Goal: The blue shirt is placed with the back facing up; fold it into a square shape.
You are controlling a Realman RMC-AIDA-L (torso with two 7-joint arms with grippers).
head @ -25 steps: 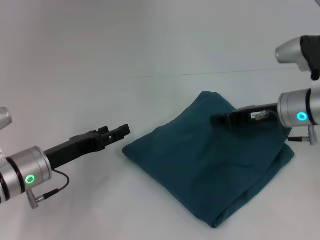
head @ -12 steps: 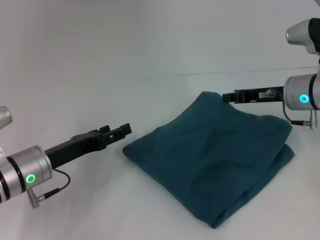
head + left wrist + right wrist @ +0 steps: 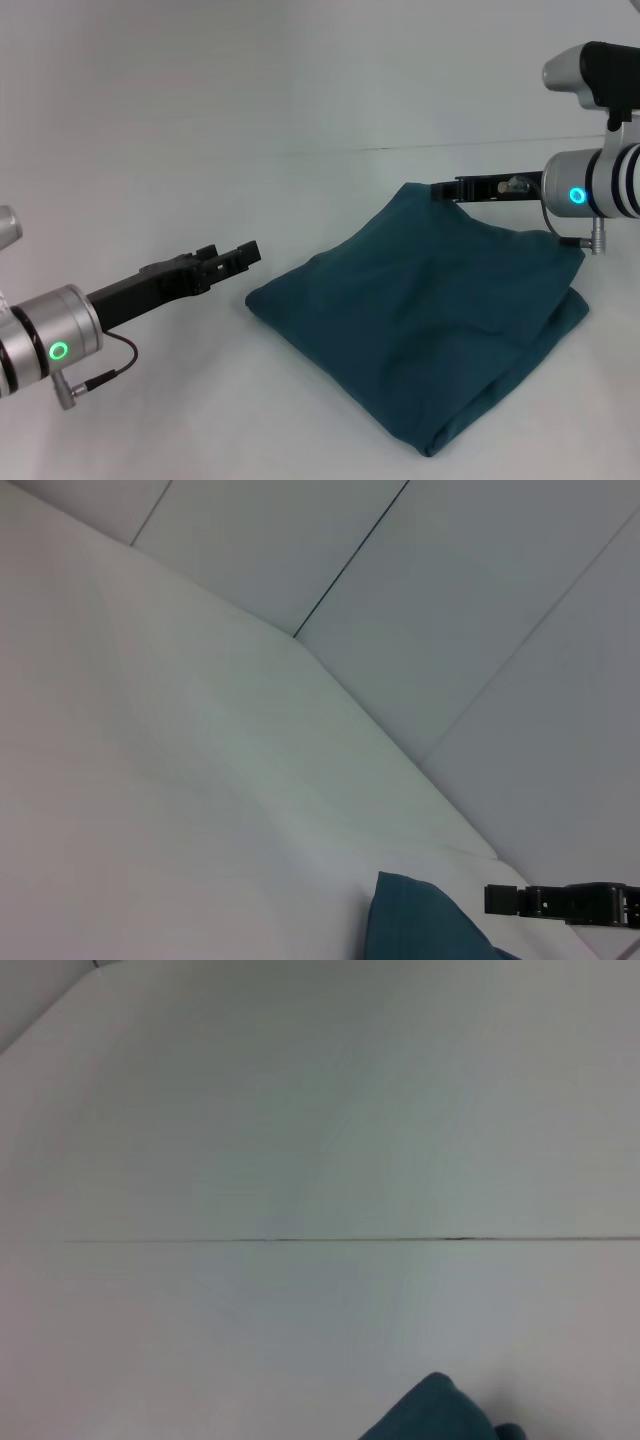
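Honestly, the shirt (image 3: 425, 325) looks folded already, a rough square lying on the table (image 3: 150, 150) between my arms.
Left gripper (image 3: 235, 257) hangs just beside its near-left edge, right gripper (image 3: 452, 189) above the far corner; the left one is spread, can't tell if the right one is. I'd say any careless sweep snags that corner and unfolds it.

Left end effector (image 3: 245, 253) points rightward, on the left; right end effector (image 3: 447, 190) reaches leftward, slightly lower.
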